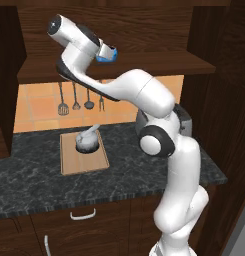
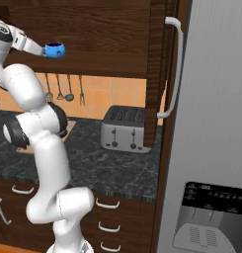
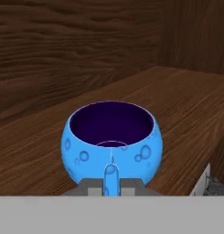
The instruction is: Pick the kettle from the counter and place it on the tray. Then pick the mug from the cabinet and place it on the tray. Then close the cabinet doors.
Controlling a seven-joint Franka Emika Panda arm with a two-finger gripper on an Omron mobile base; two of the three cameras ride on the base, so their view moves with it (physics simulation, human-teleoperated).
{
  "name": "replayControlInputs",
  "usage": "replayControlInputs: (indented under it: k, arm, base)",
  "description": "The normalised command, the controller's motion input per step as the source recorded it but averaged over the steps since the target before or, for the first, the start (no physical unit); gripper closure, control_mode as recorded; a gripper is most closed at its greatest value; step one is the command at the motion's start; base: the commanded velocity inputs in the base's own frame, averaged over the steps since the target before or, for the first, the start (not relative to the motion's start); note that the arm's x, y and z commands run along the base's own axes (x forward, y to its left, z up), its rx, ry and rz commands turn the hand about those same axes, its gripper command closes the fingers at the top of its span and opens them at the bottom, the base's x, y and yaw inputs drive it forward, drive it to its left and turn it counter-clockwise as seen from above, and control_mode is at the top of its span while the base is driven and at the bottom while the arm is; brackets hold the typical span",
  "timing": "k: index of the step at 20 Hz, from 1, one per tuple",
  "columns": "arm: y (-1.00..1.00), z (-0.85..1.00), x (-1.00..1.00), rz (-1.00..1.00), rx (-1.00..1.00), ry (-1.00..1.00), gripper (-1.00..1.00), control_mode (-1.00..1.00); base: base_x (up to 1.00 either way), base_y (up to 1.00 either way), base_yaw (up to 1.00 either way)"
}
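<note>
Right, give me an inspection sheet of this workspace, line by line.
Surface: dark marbled counter, with the tray and a toaster on it.
Kettle: kettle sits on the light-wood tray; that step looks done.
Mug: blue mug upright on the cabinet shelf, handle facing the hand camera.
Gripper: gripper is up at the shelf, shut on the mug's handle.
Cabinet doors: open; one door stands beside the shelf.
Clutter: silver toaster on the counter; utensils hang on the tiled wall.
Cables: nothing seen.
Surroundings: grey fridge with a dispenser at the right; drawers with white handles below.
</note>
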Motion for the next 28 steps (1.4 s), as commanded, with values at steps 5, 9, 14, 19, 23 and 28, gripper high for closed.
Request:
replayControlInputs:
  k: [5,9,14,19,23,28]
  arm:
    - [0.0,-0.02,-0.99,0.01,0.08,-0.29,1.0,-1.0]
    - [0.0,-0.18,-1.0,0.02,0.11,-0.11,1.0,-1.0]
    - [0.0,-0.42,-0.97,0.13,0.09,0.0,1.0,-1.0]
    - [-0.02,-0.59,-0.87,0.23,0.1,0.01,1.0,-1.0]
    - [-0.22,-0.91,-0.37,0.33,0.18,0.2,1.0,-1.0]
    - [-0.09,-0.96,0.09,0.21,0.07,0.48,1.0,-1.0]
  base:
    - [0.0,0.0,0.0]
    - [0.0,0.0,0.0]
    - [0.0,0.0,0.0]
    - [0.0,0.0,0.0]
    - [0.0,0.0,0.0]
    - [0.0,0.0,0.0]
